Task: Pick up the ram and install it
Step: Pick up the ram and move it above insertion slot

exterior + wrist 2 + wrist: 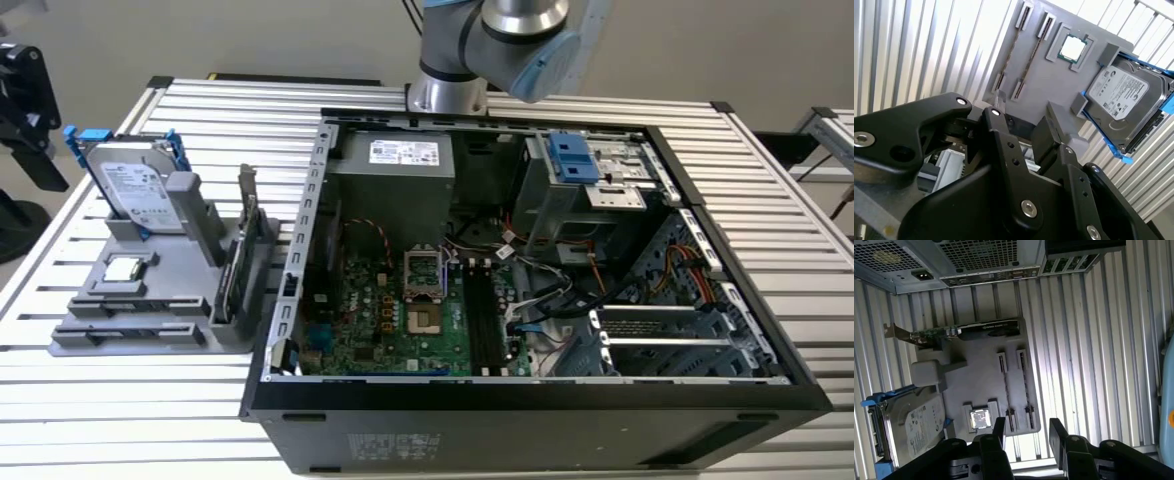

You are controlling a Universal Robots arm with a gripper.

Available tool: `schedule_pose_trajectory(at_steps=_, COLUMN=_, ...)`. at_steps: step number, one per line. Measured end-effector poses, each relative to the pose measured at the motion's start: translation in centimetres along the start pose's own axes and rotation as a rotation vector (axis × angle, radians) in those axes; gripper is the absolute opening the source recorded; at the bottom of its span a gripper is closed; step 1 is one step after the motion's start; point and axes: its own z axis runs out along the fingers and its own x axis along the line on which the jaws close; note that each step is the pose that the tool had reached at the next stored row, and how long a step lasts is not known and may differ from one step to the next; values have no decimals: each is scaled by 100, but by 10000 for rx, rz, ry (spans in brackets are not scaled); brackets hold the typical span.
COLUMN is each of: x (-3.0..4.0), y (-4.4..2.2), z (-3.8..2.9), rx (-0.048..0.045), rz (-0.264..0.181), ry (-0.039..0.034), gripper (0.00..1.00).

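Note:
Two rams, slim dark sticks, stand on edge side by side in slots of a grey holder; both wrist views show them, one ram (1003,390) beside the other ram (1024,387), and again as ram (1013,52) and ram (1033,52). My gripper (1027,432) hangs well above the holder, near the end of the two sticks. Its black fingers (999,429) stand apart with nothing between them; the second wrist view shows the gripper (1024,131) open too. The arm (494,40) reaches in from the back of the table.
The grey holder (160,285) lies at the exterior view's left and also carries a hard drive (134,190), a square processor (979,418) and a graphics card (966,329). The open computer case (534,270) takes the middle, with long black memory slots (483,320) on its motherboard.

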Motion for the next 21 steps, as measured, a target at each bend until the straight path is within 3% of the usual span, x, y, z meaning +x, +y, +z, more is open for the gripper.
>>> schedule_pose_trajectory(at_steps=21, x=0, y=0, z=118, rx=1, rz=-1, ry=0, gripper=100)
